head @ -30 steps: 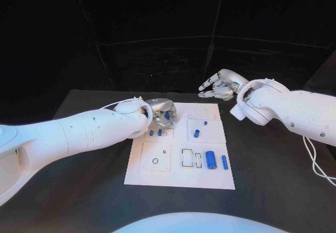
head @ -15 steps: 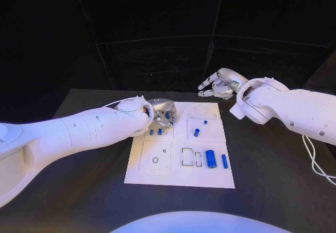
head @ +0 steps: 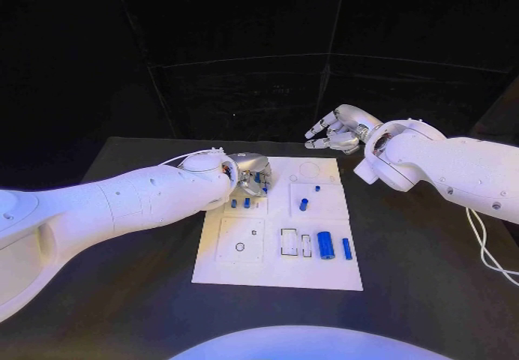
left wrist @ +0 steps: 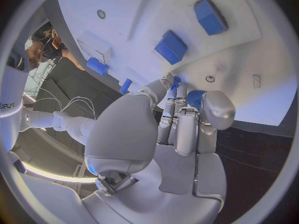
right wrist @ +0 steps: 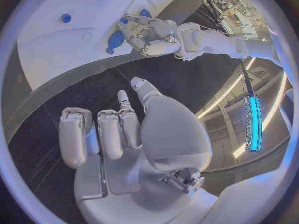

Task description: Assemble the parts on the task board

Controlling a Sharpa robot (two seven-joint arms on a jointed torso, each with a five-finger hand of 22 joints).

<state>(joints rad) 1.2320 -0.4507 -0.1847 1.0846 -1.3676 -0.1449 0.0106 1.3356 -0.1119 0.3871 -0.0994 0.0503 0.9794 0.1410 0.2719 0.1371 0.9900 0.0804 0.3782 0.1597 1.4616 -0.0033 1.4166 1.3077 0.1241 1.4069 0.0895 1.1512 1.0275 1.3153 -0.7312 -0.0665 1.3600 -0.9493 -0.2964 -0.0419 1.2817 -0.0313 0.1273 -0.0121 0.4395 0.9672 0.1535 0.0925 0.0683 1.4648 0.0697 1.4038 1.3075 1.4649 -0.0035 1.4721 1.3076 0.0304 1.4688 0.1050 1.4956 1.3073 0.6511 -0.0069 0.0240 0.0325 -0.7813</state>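
The task board looks like matt white plastic or card, smooth, with faint outlined recesses. The parts on it are blue, smooth and plastic-looking with a slight sheen. The table at 4 o'clock of the board is covered in a dull black, cloth-like surface. The left hand and right hand have a satin silver metallic finish; the fingers show rounded, smooth pads. Both arms wear glossy white plastic shells.
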